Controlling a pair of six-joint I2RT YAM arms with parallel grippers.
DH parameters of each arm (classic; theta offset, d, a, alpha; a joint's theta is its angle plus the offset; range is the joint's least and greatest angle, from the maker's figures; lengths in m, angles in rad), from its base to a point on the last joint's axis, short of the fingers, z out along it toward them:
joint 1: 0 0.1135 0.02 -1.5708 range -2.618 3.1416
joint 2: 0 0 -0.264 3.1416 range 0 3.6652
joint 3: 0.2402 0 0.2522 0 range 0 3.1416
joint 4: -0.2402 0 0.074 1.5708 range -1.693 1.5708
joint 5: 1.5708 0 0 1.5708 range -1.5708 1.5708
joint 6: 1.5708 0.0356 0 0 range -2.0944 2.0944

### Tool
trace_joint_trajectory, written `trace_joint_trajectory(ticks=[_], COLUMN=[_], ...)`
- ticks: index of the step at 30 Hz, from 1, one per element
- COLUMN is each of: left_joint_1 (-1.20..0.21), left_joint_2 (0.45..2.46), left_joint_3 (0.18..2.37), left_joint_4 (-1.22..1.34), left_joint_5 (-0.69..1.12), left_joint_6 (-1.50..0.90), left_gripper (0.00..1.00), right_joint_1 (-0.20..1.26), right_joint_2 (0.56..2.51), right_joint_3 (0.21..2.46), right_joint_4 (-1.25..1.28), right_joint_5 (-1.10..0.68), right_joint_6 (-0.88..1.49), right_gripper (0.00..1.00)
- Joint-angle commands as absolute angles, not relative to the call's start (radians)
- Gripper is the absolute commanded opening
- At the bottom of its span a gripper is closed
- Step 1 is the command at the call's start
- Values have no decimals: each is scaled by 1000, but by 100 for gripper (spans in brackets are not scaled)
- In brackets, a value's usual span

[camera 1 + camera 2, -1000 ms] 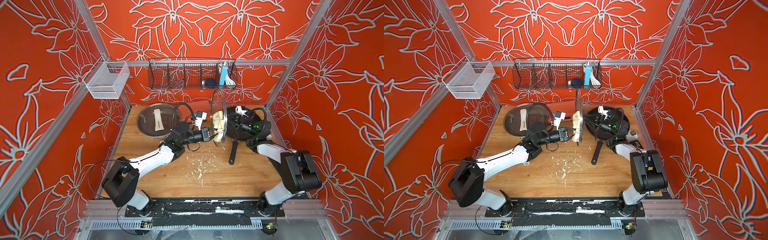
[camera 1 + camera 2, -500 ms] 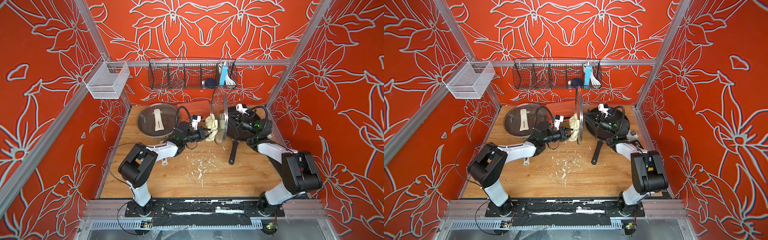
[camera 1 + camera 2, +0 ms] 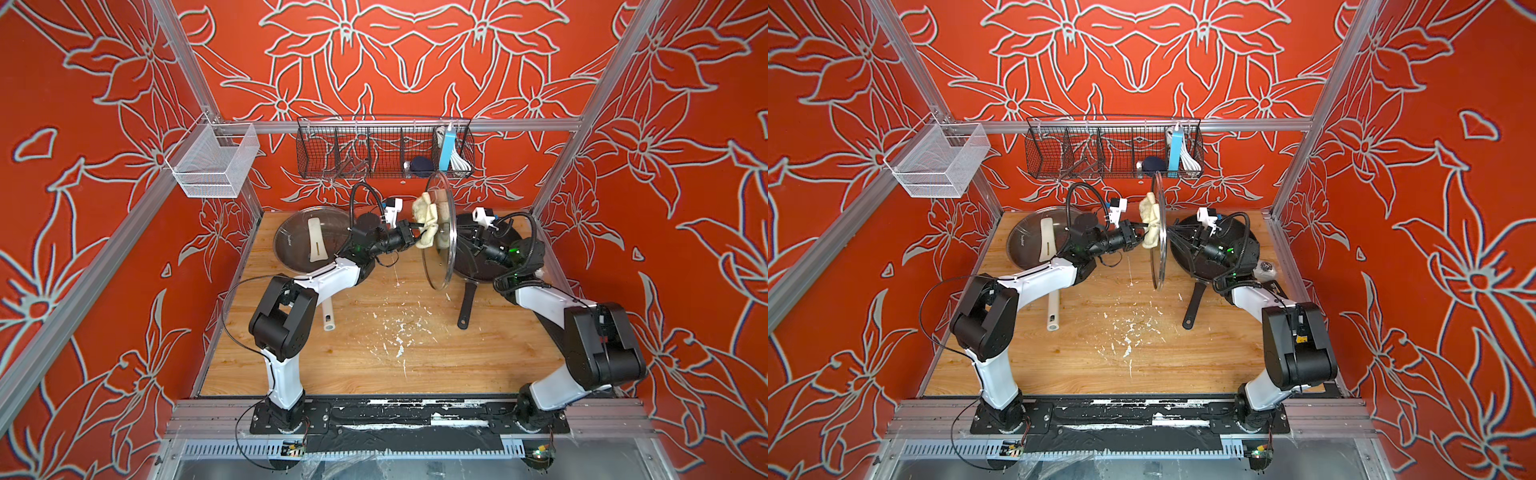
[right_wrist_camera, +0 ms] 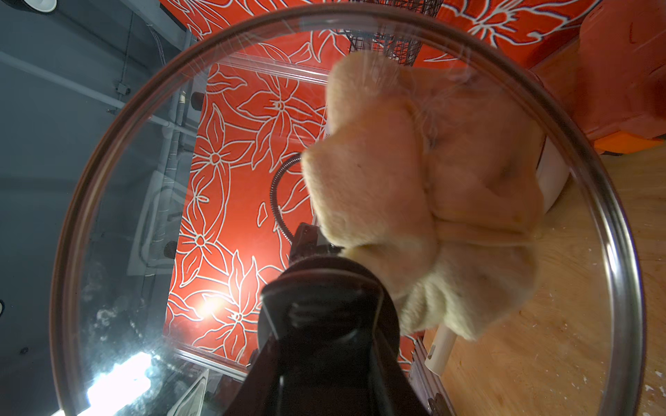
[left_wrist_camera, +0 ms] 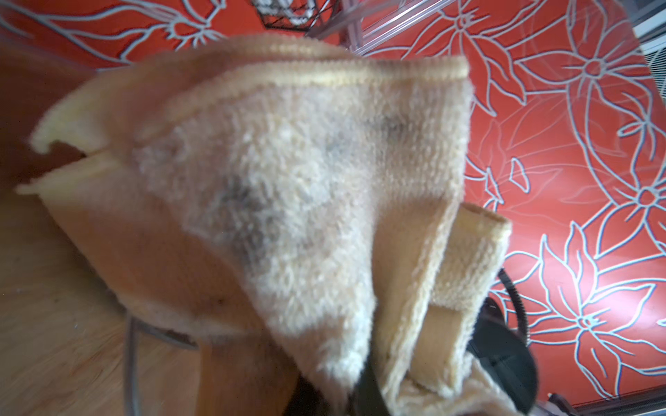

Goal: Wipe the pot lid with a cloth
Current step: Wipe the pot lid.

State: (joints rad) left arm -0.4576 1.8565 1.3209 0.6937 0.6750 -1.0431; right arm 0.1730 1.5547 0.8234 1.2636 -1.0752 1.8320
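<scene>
Where the left claw (image 3: 417, 235) was seen just above the middle of a top view, it was clamped tight on the cloth (image 3: 427, 214), a cream, stained rag bunched against the left face of the pot lid (image 3: 437, 266). The glass lid was held upright on edge above the counter (image 3: 374, 365) by the right claw (image 3: 464, 237), closed on the black knob (image 4: 324, 288). Behind the lid, right of centre, a black frying pan (image 3: 466, 305) was laid on the counter. A second lidded pan (image 3: 299, 245) was set left of centre, and white specks (image 3: 399, 340) were scattered below the middle.
</scene>
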Motion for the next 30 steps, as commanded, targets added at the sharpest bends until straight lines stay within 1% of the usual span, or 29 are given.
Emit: trace_joint_trajectory(ticks=[1, 4, 10, 15, 20, 24, 30], left_joint_1=[-453, -454, -478, -541, -609, -629, -629], left_joint_2=[1847, 1805, 1675, 1546, 1458, 1420, 1430], left_joint_3=[1390, 1388, 1311, 1263, 1213, 1158, 1099], left_joint_4=[672, 674, 676, 596, 540, 541, 546], left_joint_5=[713, 715, 723, 705, 690, 674, 641], left_joint_6=[-1028, -1028, -997, -881, -799, -794, -782], left_gripper=[0, 0, 0, 0, 0, 0, 0], right_joint_1=[183, 182, 182, 182, 183, 183, 186], right_joint_2=[1496, 1503, 1514, 1521, 1523, 1528, 1529], right_joint_3=[847, 849, 847, 848, 854, 861, 867], right_joint_4=[1411, 1411, 1411, 1411, 1411, 1411, 1411], right_joint_5=[-1043, -1043, -1043, -1043, -1043, -1043, -1044], right_joint_6=[1861, 1861, 1856, 1854, 1856, 1859, 1862], right_gripper=[0, 0, 0, 0, 0, 0, 0])
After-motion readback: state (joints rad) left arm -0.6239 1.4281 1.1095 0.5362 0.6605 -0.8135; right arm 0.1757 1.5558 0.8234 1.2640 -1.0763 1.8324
